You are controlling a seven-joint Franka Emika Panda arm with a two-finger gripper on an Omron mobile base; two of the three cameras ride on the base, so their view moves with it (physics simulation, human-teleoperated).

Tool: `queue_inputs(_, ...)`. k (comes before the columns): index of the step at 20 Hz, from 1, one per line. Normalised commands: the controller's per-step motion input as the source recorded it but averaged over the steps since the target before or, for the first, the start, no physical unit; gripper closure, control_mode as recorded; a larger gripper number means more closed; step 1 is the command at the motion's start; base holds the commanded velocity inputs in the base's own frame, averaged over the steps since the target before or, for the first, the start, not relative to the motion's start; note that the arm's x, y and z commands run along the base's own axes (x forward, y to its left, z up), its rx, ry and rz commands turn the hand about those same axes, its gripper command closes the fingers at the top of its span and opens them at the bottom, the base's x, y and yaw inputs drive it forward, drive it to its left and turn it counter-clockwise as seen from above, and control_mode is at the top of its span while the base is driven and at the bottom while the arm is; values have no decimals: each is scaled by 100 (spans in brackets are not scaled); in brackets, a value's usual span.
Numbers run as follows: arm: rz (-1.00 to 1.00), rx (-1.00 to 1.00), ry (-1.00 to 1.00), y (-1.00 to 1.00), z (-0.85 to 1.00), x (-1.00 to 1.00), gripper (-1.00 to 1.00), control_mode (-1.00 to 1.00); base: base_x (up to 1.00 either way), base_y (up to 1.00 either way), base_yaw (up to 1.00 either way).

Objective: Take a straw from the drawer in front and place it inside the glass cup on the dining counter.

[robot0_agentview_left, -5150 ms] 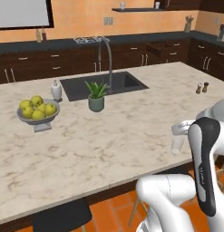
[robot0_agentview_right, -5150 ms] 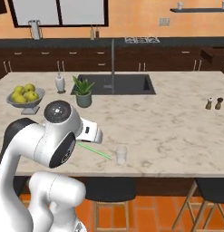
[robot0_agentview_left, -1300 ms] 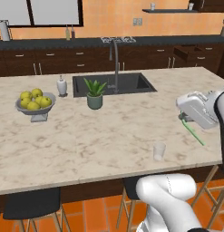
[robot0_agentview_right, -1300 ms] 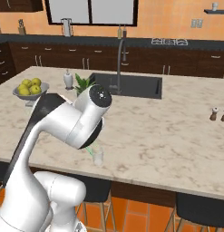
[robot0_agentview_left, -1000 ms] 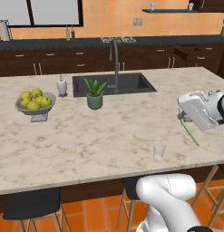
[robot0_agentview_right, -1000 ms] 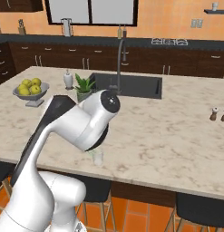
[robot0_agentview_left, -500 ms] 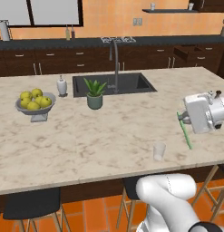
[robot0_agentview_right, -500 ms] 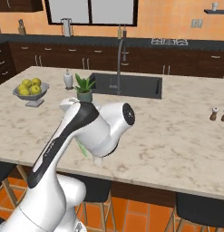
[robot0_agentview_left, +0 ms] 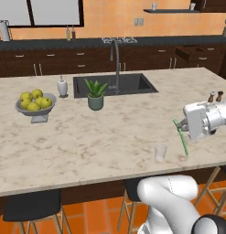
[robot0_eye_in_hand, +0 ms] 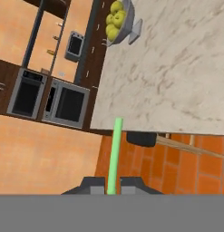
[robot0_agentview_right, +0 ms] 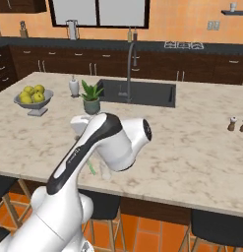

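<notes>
1. Pincer [robot0_eye_in_hand: 112,183] clamped on the straw [robot0_agentview_left: 181,136], fingers [robot0_eye_in_hand: 94,183] pressed to either side of its lower end in the hand view.
2. Held over the right part of the desk [robot0_agentview_left: 100,137], straw slanting down from the white hand toward the near edge in the left base view; not touching the marble as far as can be told.
3. Glass cup [robot0_agentview_left: 160,152] upright on the desk close to the near edge, just left of the straw's lower tip and apart from it.
4. In the right base view, cup partly hidden behind the big white arm; only a short green piece of the straw [robot0_agentview_right: 91,169] peeking out below the arm.
5. Salt and pepper shakers [robot0_agentview_left: 215,96] behind the hand, toward the far right of the desk.
6. Potted plant [robot0_agentview_left: 95,95] in front of the dark sink [robot0_agentview_left: 114,84], faucet [robot0_agentview_left: 116,61] rising behind it.
7. Fruit bowl [robot0_agentview_left: 35,104] with yellow-green fruit at the left; white soap bottle [robot0_agentview_left: 62,87] between bowl and sink.
8. Stool [robot0_agentview_left: 33,205] tucked under the near edge at the left.
9. Open stretch of marble between the cup and the plant.
</notes>
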Motion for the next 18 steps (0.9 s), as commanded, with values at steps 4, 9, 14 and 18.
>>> queue_inputs(4, 15, 11, 0, -3, -7, 7, 100, -100, 0, 0, 0)
queue_inputs(9, 11, 12, 0, -1, 0, 14, 100, -100, 0, 0, 0)
queue_inputs(14, 6, 4, 0, -3, 0, 8, 100, -100, 0, 0, 0)
queue_inputs(18, 5, 1, 0, -7, -1, 3, 100, -100, 0, 0, 0)
